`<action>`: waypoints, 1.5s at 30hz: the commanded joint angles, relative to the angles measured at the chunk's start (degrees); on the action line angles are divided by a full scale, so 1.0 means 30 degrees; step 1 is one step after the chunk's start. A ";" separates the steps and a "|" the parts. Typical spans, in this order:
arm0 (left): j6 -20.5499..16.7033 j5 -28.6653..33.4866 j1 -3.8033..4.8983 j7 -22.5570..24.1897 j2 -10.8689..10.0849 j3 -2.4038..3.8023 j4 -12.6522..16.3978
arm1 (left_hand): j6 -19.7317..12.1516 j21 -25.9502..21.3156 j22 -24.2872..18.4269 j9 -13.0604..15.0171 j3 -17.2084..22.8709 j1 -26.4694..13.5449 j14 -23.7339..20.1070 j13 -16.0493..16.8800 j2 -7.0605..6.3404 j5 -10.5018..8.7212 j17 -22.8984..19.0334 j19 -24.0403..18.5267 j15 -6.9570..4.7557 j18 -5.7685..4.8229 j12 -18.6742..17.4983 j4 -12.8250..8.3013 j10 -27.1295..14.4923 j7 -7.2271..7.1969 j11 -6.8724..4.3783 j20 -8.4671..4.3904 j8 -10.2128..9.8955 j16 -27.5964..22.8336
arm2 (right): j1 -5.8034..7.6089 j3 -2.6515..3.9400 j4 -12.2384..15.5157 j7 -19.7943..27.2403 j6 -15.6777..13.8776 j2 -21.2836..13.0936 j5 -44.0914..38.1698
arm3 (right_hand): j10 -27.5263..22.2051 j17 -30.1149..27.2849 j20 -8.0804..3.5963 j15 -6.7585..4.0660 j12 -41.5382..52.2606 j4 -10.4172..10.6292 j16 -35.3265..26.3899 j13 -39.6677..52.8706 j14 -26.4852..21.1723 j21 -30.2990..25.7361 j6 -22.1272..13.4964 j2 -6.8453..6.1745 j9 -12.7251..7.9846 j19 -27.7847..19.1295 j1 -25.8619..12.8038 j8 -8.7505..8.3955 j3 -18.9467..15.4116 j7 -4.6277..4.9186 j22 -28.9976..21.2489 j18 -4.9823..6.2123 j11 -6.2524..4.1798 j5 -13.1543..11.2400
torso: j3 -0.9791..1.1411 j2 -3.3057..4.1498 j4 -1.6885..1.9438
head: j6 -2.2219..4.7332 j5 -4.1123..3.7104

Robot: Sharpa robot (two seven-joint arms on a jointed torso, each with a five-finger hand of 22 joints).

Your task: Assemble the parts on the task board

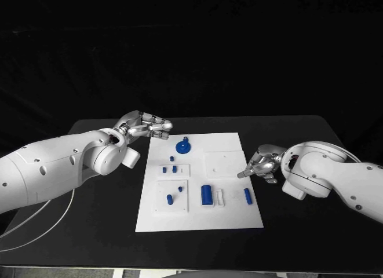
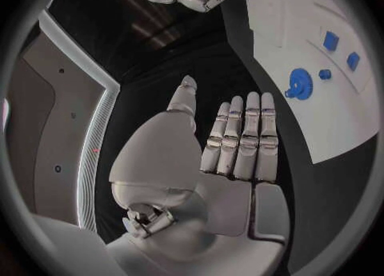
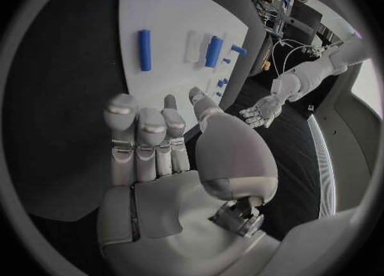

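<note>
Head view: the white task board (image 1: pixel 233 217) lies mid-bench, with the left hand (image 1: pixel 146 127) at its far left corner and the right hand (image 1: pixel 262 165) at its right edge, both holding nothing. A blue gear (image 1: pixel 183 147), a long cylinder (image 1: pixel 206 194) and smaller blue parts (image 1: pixel 248 196) lie loose, so assembly looks barely begun.

Left wrist view: the left hand (image 2: pixel 232 145) has straight, empty fingers beside the gear (image 2: pixel 299 84).

Right wrist view: the right hand (image 3: pixel 156 135) is spread and empty near a blue cylinder (image 3: pixel 144 49).
</note>
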 commanded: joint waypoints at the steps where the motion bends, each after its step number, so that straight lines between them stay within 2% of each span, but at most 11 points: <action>1: -0.0221 0.0193 -0.0010 0.0784 -0.0080 0.0012 0.0211 | 0.0089 0.0101 0.0001 -0.0001 -0.0034 -0.0056 0.0309 0.0015 0.0226 0.0010 0.0032 0.0154 -0.0101 -0.0362 -0.0042 -0.0198 0.0372 -0.0025 -0.0102 -0.0126 0.0027 -0.0095 | -0.0015 0.0036 0.0055 -0.0939 0.1801 -0.0201 -0.0600 | -0.0037 0.0036 0.0082 -0.0039 0.0015 -0.0194 0.0029 -0.0003 0.0025 0.0038 0.0178 0.0102 0.0470 0.0979 0.0095 -0.0079 0.0018 -0.0048 0.0041 -0.0036 -0.0036 0.0041 | -0.0008 0.0012 -0.0028 | -0.0048 -0.0073; 5: -0.0325 0.0286 -0.0023 0.0886 -0.0170 0.0012 0.0388 | 0.0084 0.0187 0.0033 0.0000 -0.0128 -0.0099 0.0558 0.0021 0.0305 0.0030 0.0059 0.0257 -0.0194 -0.0418 -0.0035 -0.0289 0.0676 -0.0048 -0.0199 -0.0229 0.0021 -0.0070 | -0.0155 0.0045 0.0284 -0.1279 0.2267 -0.0395 -0.1131 | -0.0052 0.0038 0.0052 -0.0058 -0.0035 -0.0113 -0.0049 -0.0026 0.0022 -0.0033 0.0201 0.0090 0.1390 0.0988 0.0028 -0.0062 0.0012 -0.0103 0.0073 -0.0085 -0.0087 -0.0037 | -0.0024 -0.0001 -0.0038 | -0.0063 -0.0121; 8: -0.0345 0.0309 -0.0030 0.0911 -0.0205 0.0012 0.0471 | 0.0084 0.0187 0.0033 0.0000 -0.0128 -0.0099 0.0558 0.0021 0.0305 0.0030 0.0059 0.0257 -0.0194 -0.0418 -0.0035 -0.0289 0.0676 -0.0048 -0.0199 -0.0229 0.0021 -0.0070 | -0.0295 0.0039 0.0391 -0.1394 0.2490 -0.0450 -0.1391 | -0.0080 0.0010 0.0057 -0.0051 -0.0094 0.0023 -0.0121 -0.0059 0.0024 -0.0125 0.0094 0.0006 0.1767 0.0985 -0.0004 -0.0068 0.0073 -0.0092 0.0070 -0.0087 -0.0073 -0.0175 | -0.0040 -0.0012 -0.0041 | -0.0083 -0.0165; 11: -0.0327 0.0326 -0.0037 0.0908 -0.0238 0.0012 0.0542 | 0.0068 0.0209 0.0039 -0.0001 -0.0187 -0.0117 0.0536 0.0024 0.0327 0.0026 0.0041 0.0238 -0.0189 -0.0469 -0.0033 -0.0368 0.0635 -0.0035 -0.0185 -0.0251 0.0017 -0.0080 | -0.0462 -0.0057 0.0426 -0.1499 0.2785 -0.0422 -0.1601 | -0.0197 -0.0079 0.0109 0.0017 -0.0327 0.0219 -0.0265 -0.0189 0.0000 -0.0331 -0.0494 -0.0001 0.1601 0.0964 -0.0169 -0.0087 0.0112 0.0116 0.0024 -0.0042 0.0027 -0.0252 | -0.0055 -0.0013 -0.0043 | -0.0106 -0.0189; 20: -0.0139 0.0339 -0.0047 0.0830 -0.0265 0.0010 0.0590 | 0.0020 0.0215 0.0036 -0.0001 -0.0195 -0.0156 0.0416 0.0024 0.0280 -0.0005 0.0030 0.0198 -0.0149 -0.0458 -0.0035 -0.0379 0.0485 -0.0012 -0.0138 -0.0224 0.0016 -0.0082 | -0.0936 -0.0473 0.0281 -0.1623 0.2974 -0.0022 -0.2276 | -0.0212 -0.0088 0.0147 0.0036 -0.0371 0.0601 -0.0324 -0.0254 0.0023 -0.0424 -0.0500 -0.0125 0.1268 0.0984 -0.0337 -0.0075 0.0180 0.0146 0.0022 0.0019 0.0055 -0.0413 | -0.0024 0.0003 -0.0006 | -0.0218 -0.0169; 31: 0.0047 0.0321 -0.0050 0.0663 -0.0247 0.0006 0.0587 | -0.0007 0.0224 0.0034 0.0000 -0.0170 -0.0197 0.0376 0.0024 0.0252 -0.0033 0.0032 0.0168 -0.0130 -0.0440 -0.0033 -0.0327 0.0430 -0.0002 -0.0119 -0.0203 0.0024 -0.0083 | -0.1089 -0.0984 -0.0003 -0.1667 0.3072 0.0468 -0.3336 | -0.0217 -0.0079 0.0144 0.0030 -0.0437 0.0965 -0.0354 -0.0329 0.0022 -0.0445 -0.0386 -0.0270 0.1283 0.0985 -0.0334 -0.0067 0.0209 0.0115 0.0037 0.0009 0.0037 -0.0583 | -0.0001 0.0018 -0.0037 | -0.0322 -0.0092; 39: 0.0201 0.0293 -0.0050 0.0499 -0.0240 0.0000 0.0588 | -0.0043 0.0238 0.0032 -0.0001 -0.0162 -0.0233 0.0339 0.0025 0.0226 -0.0061 0.0032 0.0146 -0.0117 -0.0428 -0.0032 -0.0258 0.0404 0.0010 -0.0109 -0.0189 0.0022 -0.0082 | -0.1117 -0.1421 -0.0477 -0.1703 0.2570 0.1137 -0.4967 | -0.0203 -0.0068 0.0131 0.0015 -0.0439 0.1091 -0.0356 -0.0352 0.0031 -0.0470 -0.0362 -0.0236 0.1310 0.0990 -0.0312 -0.0074 0.0317 0.0102 0.0032 0.0008 0.0025 -0.0679 | -0.0011 0.0008 -0.0013 | -0.0378 -0.0082; 41: 0.0232 0.0286 -0.0050 0.0463 -0.0239 -0.0001 0.0589 | -0.0043 0.0238 0.0032 -0.0001 -0.0162 -0.0233 0.0339 0.0025 0.0226 -0.0061 0.0032 0.0146 -0.0117 -0.0428 -0.0032 -0.0258 0.0404 0.0010 -0.0109 -0.0189 0.0022 -0.0082 | -0.1120 -0.1552 -0.0575 -0.1708 0.2509 0.1294 -0.5194 | -0.0221 -0.0099 0.0127 0.0014 -0.0436 0.0973 -0.0402 -0.0350 0.0027 -0.0510 -0.0380 -0.0235 0.1307 0.0988 -0.0185 -0.0074 0.0522 0.0108 0.0013 0.0008 0.0025 -0.0856 | -0.0015 0.0003 0.0009 | -0.0425 -0.0062; 42: 0.0251 0.0278 -0.0050 0.0429 -0.0241 -0.0003 0.0591 | -0.0043 0.0238 0.0032 -0.0001 -0.0162 -0.0233 0.0339 0.0025 0.0226 -0.0061 0.0032 0.0146 -0.0117 -0.0428 -0.0032 -0.0258 0.0404 0.0010 -0.0109 -0.0189 0.0022 -0.0082 | -0.1122 -0.1672 -0.0642 -0.1712 0.2524 0.1408 -0.5325 | -0.0242 -0.0113 0.0124 0.0005 -0.0417 0.0959 -0.0422 -0.0332 0.0028 -0.0522 -0.0415 -0.0439 0.1266 0.0987 -0.0041 -0.0085 0.1159 0.0132 0.0007 0.0004 0.0038 -0.1494 | -0.0019 -0.0001 0.0020 | -0.0432 -0.0069; 43: 0.0259 0.0275 -0.0050 0.0412 -0.0244 -0.0004 0.0591 | -0.0043 0.0238 0.0032 -0.0001 -0.0162 -0.0233 0.0339 0.0025 0.0226 -0.0061 0.0032 0.0146 -0.0117 -0.0428 -0.0032 -0.0258 0.0404 0.0010 -0.0109 -0.0189 0.0022 -0.0082 | -0.1122 -0.1729 -0.0668 -0.1715 0.2559 0.1455 -0.5373 | -0.0264 -0.0123 0.0132 -0.0020 -0.0390 0.1049 -0.0442 -0.0303 0.0023 -0.0518 -0.0407 -0.0827 0.1211 0.0987 -0.0114 -0.0087 0.1947 0.0129 0.0009 0.0005 0.0064 -0.1586 | -0.0023 -0.0001 0.0017 | -0.0431 -0.0069; 45: 0.0271 0.0263 -0.0050 0.0371 -0.0248 -0.0006 0.0587 | -0.0043 0.0238 0.0032 -0.0001 -0.0162 -0.0233 0.0339 0.0025 0.0226 -0.0061 0.0032 0.0146 -0.0117 -0.0428 -0.0032 -0.0258 0.0404 0.0010 -0.0109 -0.0189 0.0022 -0.0082 | -0.1123 -0.1882 -0.0715 -0.1724 0.2745 0.1539 -0.5463 | -0.0322 -0.0135 0.0130 0.0015 -0.0411 0.0694 -0.0468 -0.0293 0.0013 -0.0578 -0.0479 -0.0871 0.1117 0.0977 0.0133 -0.0085 0.2339 0.0159 -0.0009 0.0007 0.0048 -0.1030 | -0.0037 -0.0001 0.0012 | -0.0449 -0.0067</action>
